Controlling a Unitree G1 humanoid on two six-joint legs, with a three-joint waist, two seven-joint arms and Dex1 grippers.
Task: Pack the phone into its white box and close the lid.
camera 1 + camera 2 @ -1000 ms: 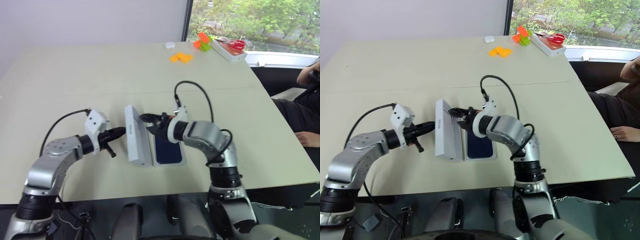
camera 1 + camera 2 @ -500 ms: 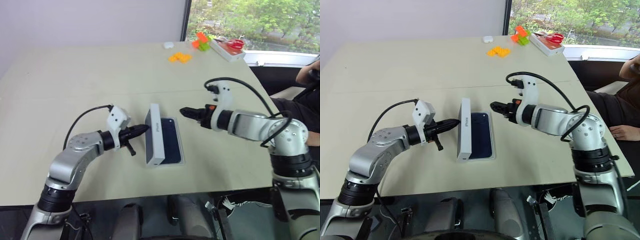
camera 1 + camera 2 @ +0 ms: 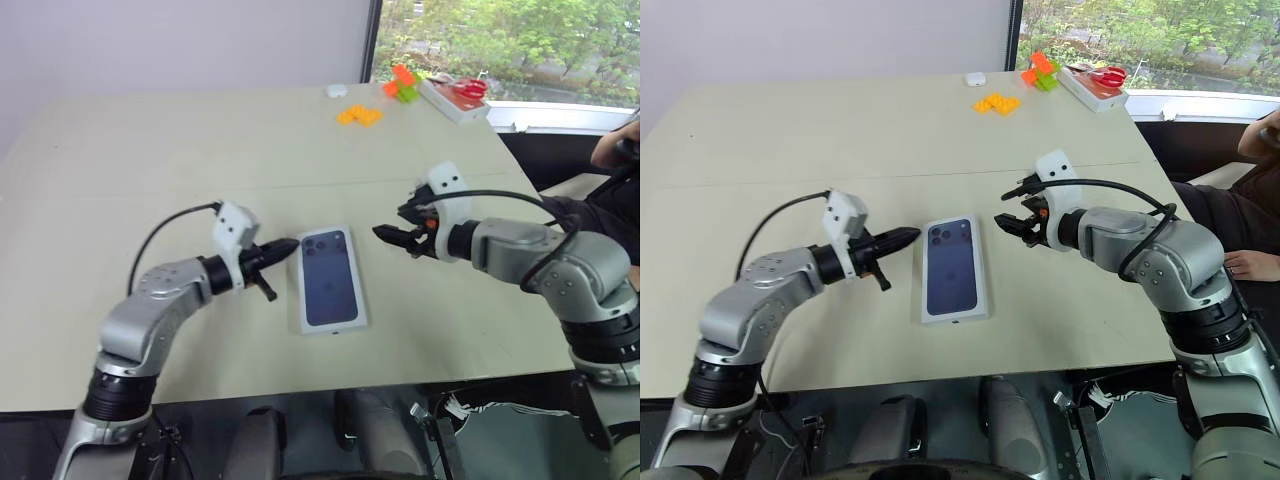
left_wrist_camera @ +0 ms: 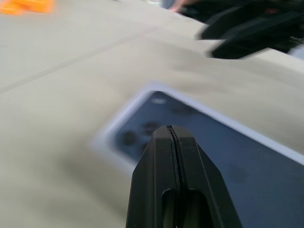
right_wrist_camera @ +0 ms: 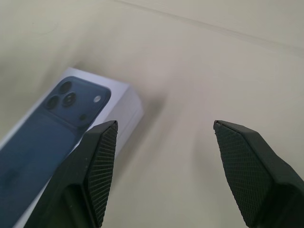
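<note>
The left arm reaches in low from the robot's left, forearm nearly level, and its black two-fingered left gripper [image 3: 285, 246] points at the far-left corner of the closed package, fingers pressed flat together with nothing between them. The tip sits just beside the package's top-left corner; I cannot tell whether it touches. The right arm comes from the other side with its elbow out wide, and its right gripper [image 3: 392, 234] hangs near the package's right side, clearly apart from it, jaws spread wide and empty.

The lid [image 3: 329, 278], a white rectangular box top with a dark blue phone picture printed on its face, lies flat and square over the white box near the front middle of the pale beige table [image 3: 180, 150]. Bare tabletop surrounds it on all sides, and the front edge is fairly near. Small orange blocks [image 3: 361, 115] and a white tray holding red scissors [image 3: 458, 98] sit far back by the window. A seated person's arm [image 3: 1252, 266] shows beyond the right edge.
</note>
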